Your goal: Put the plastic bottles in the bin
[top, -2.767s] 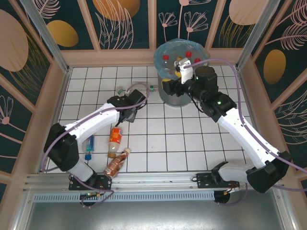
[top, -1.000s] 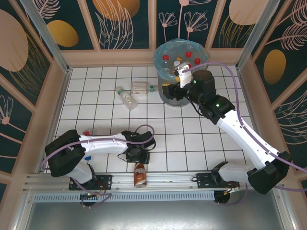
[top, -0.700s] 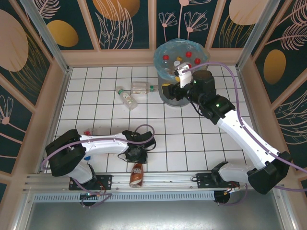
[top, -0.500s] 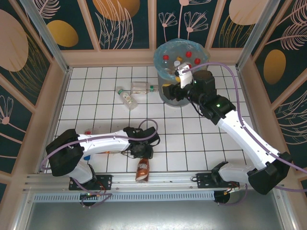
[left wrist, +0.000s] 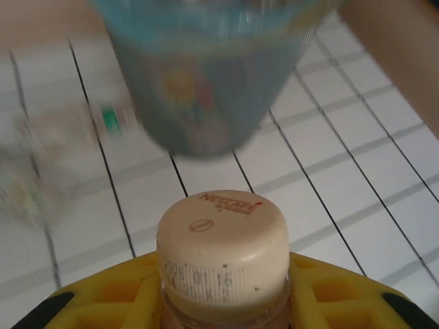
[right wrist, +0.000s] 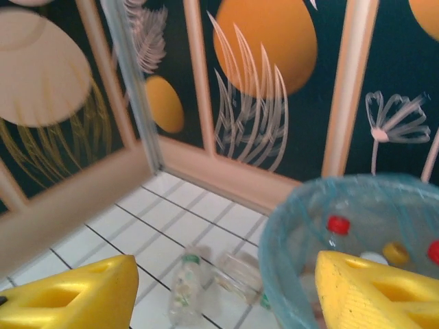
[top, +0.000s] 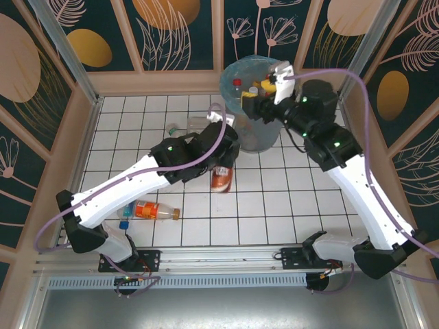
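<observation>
**Brown bottle held up just beside the bin**

The left end effector (top: 223,159) is pinched on the neck of a brown bottle (top: 221,178), which hangs below it, off the table (top: 274,205) and just in front of the bin (top: 257,133). In the left wrist view the bottle's cream cap (left wrist: 221,236) sits between the yellow fingers (left wrist: 103,301), with the bin blurred beyond it.

The right end effector (top: 263,90) hovers over the bin's near rim. Its yellow fingers (right wrist: 68,291) are spread wide with nothing between them. Past them the bin's light-blue liner (right wrist: 274,240) shows, and inside lie capped bottles (right wrist: 337,225), one with a red cap and one with a yellow cap.

Two clear bottles (right wrist: 184,284) lie on the white tiles just left of the bin, close together, one with a green cap. An orange-labelled bottle (top: 149,209) lies on its side near the front left of the table, well apart from the bin, beneath the left arm.
</observation>
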{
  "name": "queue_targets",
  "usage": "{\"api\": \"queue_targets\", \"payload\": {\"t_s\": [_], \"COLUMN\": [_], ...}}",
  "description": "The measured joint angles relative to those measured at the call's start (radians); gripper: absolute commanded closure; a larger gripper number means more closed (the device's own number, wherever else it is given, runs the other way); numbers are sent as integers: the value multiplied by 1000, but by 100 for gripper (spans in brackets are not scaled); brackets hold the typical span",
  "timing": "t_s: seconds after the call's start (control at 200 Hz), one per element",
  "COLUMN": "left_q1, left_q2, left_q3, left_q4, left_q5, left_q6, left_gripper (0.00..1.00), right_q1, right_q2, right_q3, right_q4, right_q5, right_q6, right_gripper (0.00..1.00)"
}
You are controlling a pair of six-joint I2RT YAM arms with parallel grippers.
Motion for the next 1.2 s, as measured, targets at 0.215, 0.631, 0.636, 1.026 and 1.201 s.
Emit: {"api": "queue_targets", "payload": {"t_s": [0.215,0.631,0.636,1.026,1.201], "left_q1": [1,2,2,11,11], "left_q2": [-151,-158,-154,-113,-139], "left_q3": [-287,-300,-294,-249,-249], "left_q4": [490,1030,1034,1069,1021], "left_q5": [-141,-113,-111,-11,68], "left_q6": [459,880,884,916,896], "left_gripper": [100,100,100,100,100], "right_q1": [-59,-153,-153,-175,-176], "right_q2": [62,39,38,27,-13], "right_q3": [171,127,127,117,81], "right_q4": [-87,-185,-185,-166,-143], "right_q5": [-261,-323,-329,-512,-541], "right_q6": [26,61,64,37,17], "right_gripper": [35,35,35,38,38]}}
